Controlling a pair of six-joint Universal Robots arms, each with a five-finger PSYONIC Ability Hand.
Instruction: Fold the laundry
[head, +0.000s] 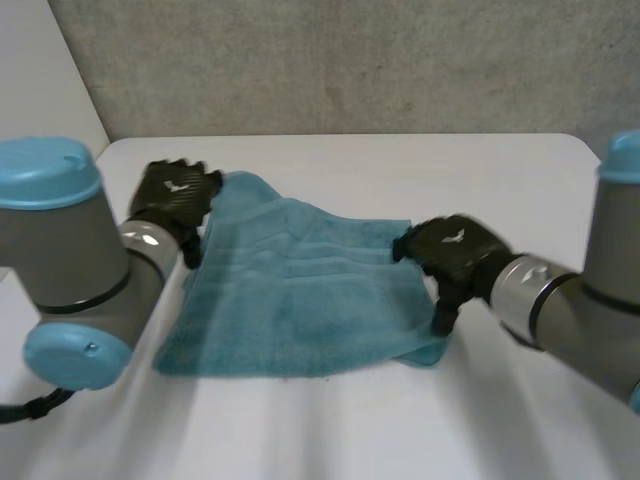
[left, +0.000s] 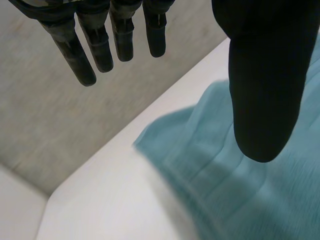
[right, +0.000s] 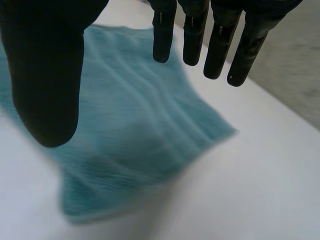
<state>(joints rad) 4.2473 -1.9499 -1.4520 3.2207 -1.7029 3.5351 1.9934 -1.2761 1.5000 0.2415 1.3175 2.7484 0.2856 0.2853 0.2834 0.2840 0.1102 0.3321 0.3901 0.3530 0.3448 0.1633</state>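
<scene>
table (head: 400, 160): white | wall (head: 350, 60): grey, speckled, behind table

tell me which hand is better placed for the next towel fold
Right, probably: the open right hand hangs over the towel's right edge, cloth under its palm. The open left hand is at the far left corner, mostly beyond the cloth.

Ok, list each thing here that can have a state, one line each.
Teal towel: lying on the table, rippled, gripped by neither hand.
Left hand: open, fingers straight, at the towel's far left corner.
Right hand: open, fingers straight, at the towel's right edge.
White table: carries the towel.
</scene>
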